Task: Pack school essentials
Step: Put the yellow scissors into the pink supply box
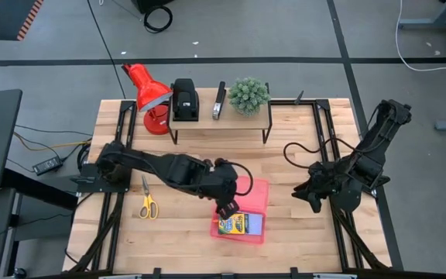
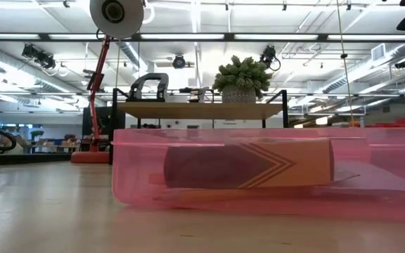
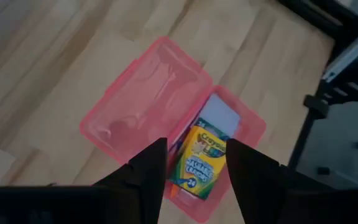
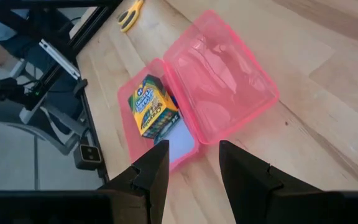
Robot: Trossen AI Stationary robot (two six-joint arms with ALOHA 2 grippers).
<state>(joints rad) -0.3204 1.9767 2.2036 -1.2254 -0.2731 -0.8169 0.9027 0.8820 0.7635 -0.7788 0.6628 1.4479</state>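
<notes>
An open pink plastic case (image 1: 242, 211) lies on the table, its lid (image 4: 219, 81) flipped flat beside the base. The yellow-green crayon box (image 3: 201, 163) lies in the base, on a pale notepad (image 3: 220, 116); it also shows through the case wall in the low view (image 2: 252, 165). The yellow-handled scissors (image 1: 147, 204) lie flat on the table, left of the case. My left gripper (image 3: 194, 180) hovers open above the case, over the crayon box. My right gripper (image 4: 191, 168) waits open, right of the case (image 1: 307, 194). Pencils, pen and eraser are not clearly in view.
A raised wooden shelf (image 1: 219, 120) at the far edge carries black desk devices (image 1: 184, 99) and a potted plant (image 1: 248, 94). A red lamp (image 1: 147, 93) stands at its left end. Bare wood lies between the case and the right arm.
</notes>
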